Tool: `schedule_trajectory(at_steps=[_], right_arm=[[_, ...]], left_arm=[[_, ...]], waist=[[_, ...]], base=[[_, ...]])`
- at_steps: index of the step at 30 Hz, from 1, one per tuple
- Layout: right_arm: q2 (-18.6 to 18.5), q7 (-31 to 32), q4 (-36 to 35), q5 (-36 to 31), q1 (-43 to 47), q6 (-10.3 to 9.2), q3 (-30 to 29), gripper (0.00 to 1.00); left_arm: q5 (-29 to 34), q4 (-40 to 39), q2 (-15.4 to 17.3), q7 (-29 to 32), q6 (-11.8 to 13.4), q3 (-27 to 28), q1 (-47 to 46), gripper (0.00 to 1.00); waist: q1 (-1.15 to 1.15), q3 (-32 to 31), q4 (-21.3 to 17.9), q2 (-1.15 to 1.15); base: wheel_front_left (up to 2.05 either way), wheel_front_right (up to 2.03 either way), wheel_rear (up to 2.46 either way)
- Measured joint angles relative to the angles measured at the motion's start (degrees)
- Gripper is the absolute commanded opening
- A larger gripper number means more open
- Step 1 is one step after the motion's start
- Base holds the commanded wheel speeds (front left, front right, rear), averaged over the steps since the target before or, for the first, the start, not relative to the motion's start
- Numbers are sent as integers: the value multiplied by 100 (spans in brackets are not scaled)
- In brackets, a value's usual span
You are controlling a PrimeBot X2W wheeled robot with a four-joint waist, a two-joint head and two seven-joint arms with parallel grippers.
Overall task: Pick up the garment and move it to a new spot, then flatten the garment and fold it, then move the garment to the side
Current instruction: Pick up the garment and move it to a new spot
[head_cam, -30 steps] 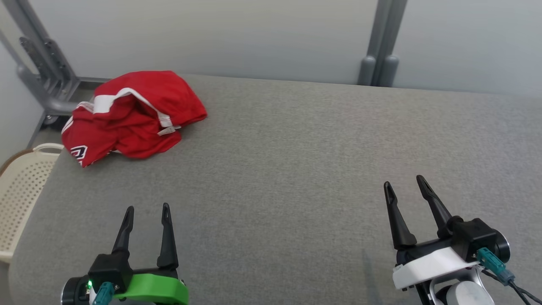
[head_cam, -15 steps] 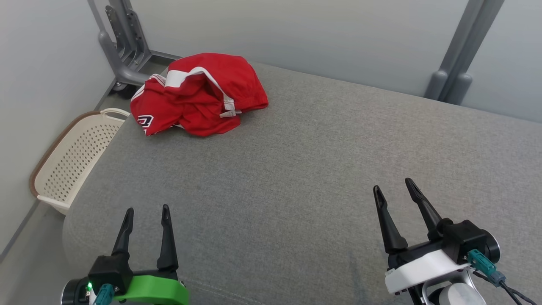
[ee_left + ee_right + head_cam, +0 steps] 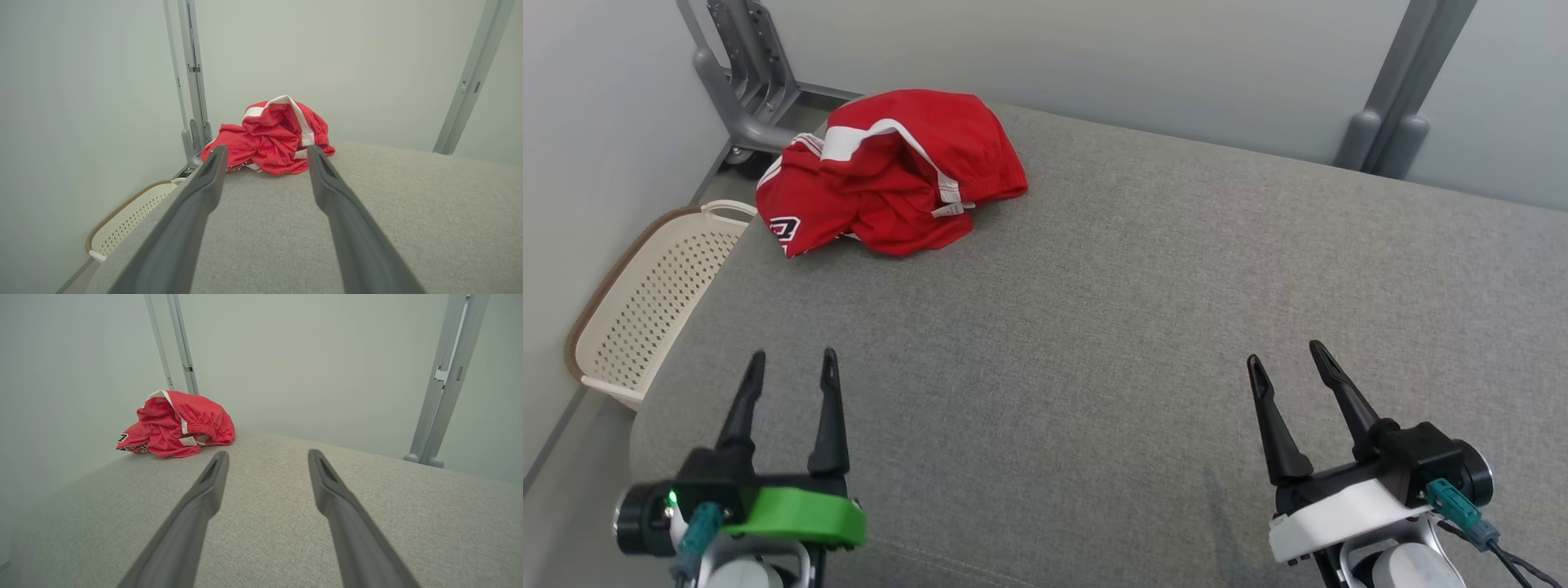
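garment (image 3: 882,167) upper left: crumpled, underside hidden | its emblem (image 3: 786,231): partly folded under, unreadable | label (image 3: 953,209): too small to read | basket (image 3: 645,302) left edge: partly behind tabletop (image 3: 1094,310) corner

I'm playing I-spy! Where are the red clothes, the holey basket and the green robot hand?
red garment (image 3: 878,204): head view, crumpled red middle.
cream perforated basket (image 3: 645,310): head view, its holed wall.
left gripper (image 3: 793,356): head view, midway between its open fingertips.
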Motion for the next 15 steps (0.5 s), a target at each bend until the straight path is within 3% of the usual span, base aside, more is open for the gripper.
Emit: schedule_trajectory(at_steps=[8, 15], right_arm=[[1, 0, -22, -59, -102, 0, 2, 100], [0, 0, -101, -196, -291, 0, 34, 100]], left_arm=[[355, 534, 709, 16, -409, -21, -1545, 100], [358, 1218, 1278, 514, -613, -112, -3113, 100]], waist=[[0, 187, -155, 0], [0, 423, -387, 0]], base=[[0, 0, 0], [0, 0, 0]])
